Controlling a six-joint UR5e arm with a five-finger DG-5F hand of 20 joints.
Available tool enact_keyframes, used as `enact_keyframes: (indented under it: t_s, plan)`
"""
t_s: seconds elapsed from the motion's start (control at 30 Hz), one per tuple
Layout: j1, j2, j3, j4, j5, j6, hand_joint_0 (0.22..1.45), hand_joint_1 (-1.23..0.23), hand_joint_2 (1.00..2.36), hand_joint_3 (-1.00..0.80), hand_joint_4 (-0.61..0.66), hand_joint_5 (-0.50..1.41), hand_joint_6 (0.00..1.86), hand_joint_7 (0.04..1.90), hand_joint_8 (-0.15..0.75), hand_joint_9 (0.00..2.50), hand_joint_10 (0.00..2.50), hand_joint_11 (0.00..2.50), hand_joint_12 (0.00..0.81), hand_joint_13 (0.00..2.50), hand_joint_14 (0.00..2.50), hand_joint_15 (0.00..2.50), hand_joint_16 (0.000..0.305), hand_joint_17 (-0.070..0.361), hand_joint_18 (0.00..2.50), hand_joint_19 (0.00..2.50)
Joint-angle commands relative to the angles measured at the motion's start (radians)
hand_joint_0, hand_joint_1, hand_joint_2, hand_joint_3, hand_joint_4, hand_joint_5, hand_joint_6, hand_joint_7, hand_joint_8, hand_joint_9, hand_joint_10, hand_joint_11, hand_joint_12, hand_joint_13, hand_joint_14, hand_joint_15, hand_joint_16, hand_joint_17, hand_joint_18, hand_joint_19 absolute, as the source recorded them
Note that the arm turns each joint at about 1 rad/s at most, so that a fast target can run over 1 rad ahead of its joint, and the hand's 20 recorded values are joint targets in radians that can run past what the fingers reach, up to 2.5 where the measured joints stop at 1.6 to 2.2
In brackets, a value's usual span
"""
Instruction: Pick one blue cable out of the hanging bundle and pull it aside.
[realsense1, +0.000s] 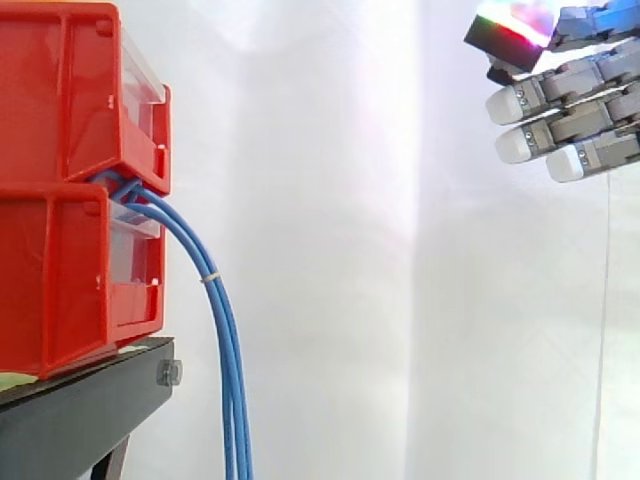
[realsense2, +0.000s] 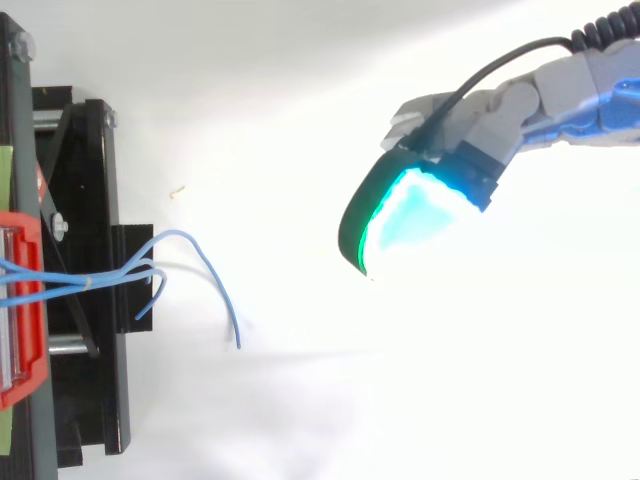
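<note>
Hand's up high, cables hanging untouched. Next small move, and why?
Probably bring the hand down and across toward the blue cables. It hovers open and holds nothing, well apart from them, and they hang free from between the red bins, so it must close that gap before singling one out.

White curtain (realsense1: 330, 250) behind, brightly lit, perhaps softly folded — black stand (realsense1: 80, 420) at lower left.

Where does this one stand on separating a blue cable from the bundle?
Done: nothing visible. The blue cables hang together from between the red bins, held by a small band. In hand: the hand hovers high on the right, fingers straight, holding nothing, well apart from the bundle. Left: reach the cables, take one, pull it aside.
</note>
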Motion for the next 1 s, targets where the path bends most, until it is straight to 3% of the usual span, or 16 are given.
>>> enact_keyframes:
  t_s: [0.0, 0.47, 0.97]
  plan:
    - [0.002, 0.000, 0.000, 0.010, 0.000, -0.002, 0.58, -0.40, 1.01, -0.43, 0.17, -0.24, 0.50, 0.65, 0.204, 0.30, 0.00, 0.02, 0.294, 0.10, 0.00, 0.11, 0.043, 0.096, 0.07, 0.22]
    - [0.002, -0.088, 0.000, 0.084, 0.000, -0.003, 0.58, -0.40, 1.01, -0.43, 0.17, -0.24, 0.50, 0.65, 0.203, 0.30, 0.00, 0.02, 0.294, 0.10, 0.00, 0.11, 0.043, 0.096, 0.07, 0.22]
    - [0.008, -0.091, 0.000, 0.102, 0.009, -0.034, 0.58, -0.40, 1.01, -0.44, 0.17, -0.24, 0.50, 0.65, 0.203, 0.30, 0.00, 0.02, 0.294, 0.10, 0.00, 0.11, 0.043, 0.096, 0.07, 0.22]
